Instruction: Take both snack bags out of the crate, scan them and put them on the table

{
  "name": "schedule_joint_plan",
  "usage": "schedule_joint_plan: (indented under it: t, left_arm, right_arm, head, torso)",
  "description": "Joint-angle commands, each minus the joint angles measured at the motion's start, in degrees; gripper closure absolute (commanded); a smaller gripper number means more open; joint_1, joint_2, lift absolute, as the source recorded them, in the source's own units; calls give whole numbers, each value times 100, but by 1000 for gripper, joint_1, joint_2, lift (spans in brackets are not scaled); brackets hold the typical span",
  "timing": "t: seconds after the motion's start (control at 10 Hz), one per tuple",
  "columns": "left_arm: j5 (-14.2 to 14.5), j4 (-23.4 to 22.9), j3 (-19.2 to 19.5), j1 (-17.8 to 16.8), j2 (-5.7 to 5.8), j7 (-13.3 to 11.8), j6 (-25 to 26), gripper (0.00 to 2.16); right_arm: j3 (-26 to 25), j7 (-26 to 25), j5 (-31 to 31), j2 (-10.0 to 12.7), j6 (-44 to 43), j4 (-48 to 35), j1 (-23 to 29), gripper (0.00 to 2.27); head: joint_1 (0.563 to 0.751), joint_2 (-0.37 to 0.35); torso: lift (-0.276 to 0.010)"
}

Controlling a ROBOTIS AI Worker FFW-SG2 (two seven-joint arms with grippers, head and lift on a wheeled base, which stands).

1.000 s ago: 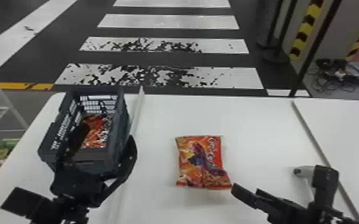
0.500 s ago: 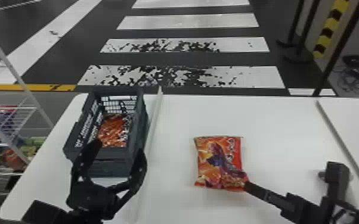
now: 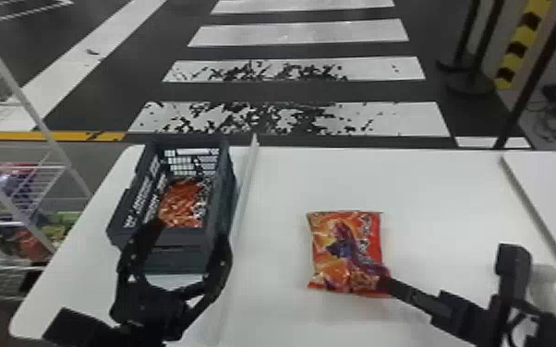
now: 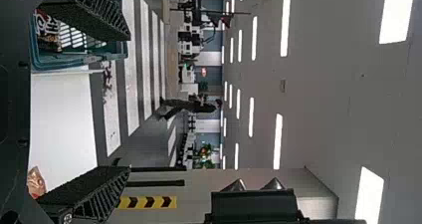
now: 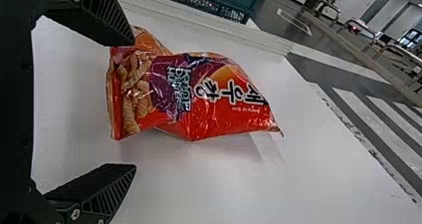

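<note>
Two snack bags are in view: an orange-and-red shrimp snack bag (image 3: 344,249) lies face up on the white desk (image 3: 291,180), and a second orange snack bag (image 3: 181,203) sits inside the dark plastic crate (image 3: 178,237) on the left. The left hand (image 3: 188,234) is at the crate's near end, released, its two black fingers spread wide; the bag in the crate lies beyond the fingertips, on the far side of the near wall. The right hand (image 3: 448,271) is also released, fingers well apart, to the right of the bag on the desk. One fingertip reaches that bag's near right corner; whether they touch, I cannot tell. A pale raised strip (image 3: 244,184) runs near to far between the crate and the bag on the desk
</note>
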Motion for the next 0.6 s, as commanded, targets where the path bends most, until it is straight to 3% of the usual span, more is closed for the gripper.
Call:
schedule_joint_plan:
  t: [0.0, 0.5]
  left_arm:
    - [3, 30, 0, 0, 0, 0, 1, 66]
    - [29, 205, 0, -70, 9, -35, 1, 70]
  right_arm:
    - [66, 4, 60, 52, -1, 121, -86, 120]
    - [13, 145, 113, 131, -18, 411, -148, 194]
  head:
    - [695, 130]
    - [695, 145]
  torso:
    - [-95]
    - [-95]
